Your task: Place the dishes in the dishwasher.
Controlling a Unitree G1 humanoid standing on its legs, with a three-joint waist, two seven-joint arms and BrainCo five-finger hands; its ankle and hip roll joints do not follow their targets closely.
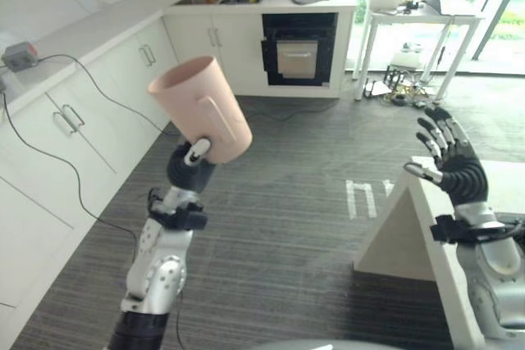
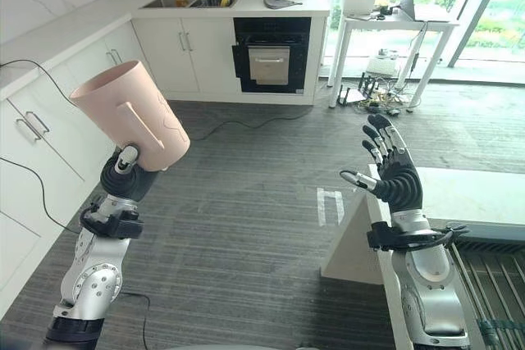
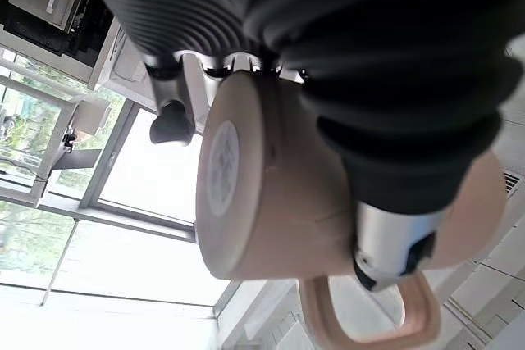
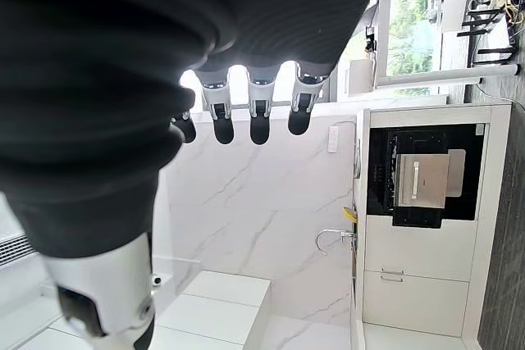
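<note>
Pink mug [image 1: 201, 109] held aloft at left, mouth tilted up and away, base toward the wrist; left hand [image 1: 190, 163] curled round its lower body, thumb by the handle [image 3: 373, 321]; right hand [image 2: 392, 168] raised at right, fingers spread, holding nothing; white counter [image 2: 459, 194] just beside it. Step judged: carrying stage, mug in transit. Dishwasher rack [image 2: 492, 284] at near right; next move calls for swinging the mug right and lowering it there.

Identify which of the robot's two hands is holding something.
The left hand: its fingers curl round a pink mug, while the right hand is open, fingers spread.
</note>
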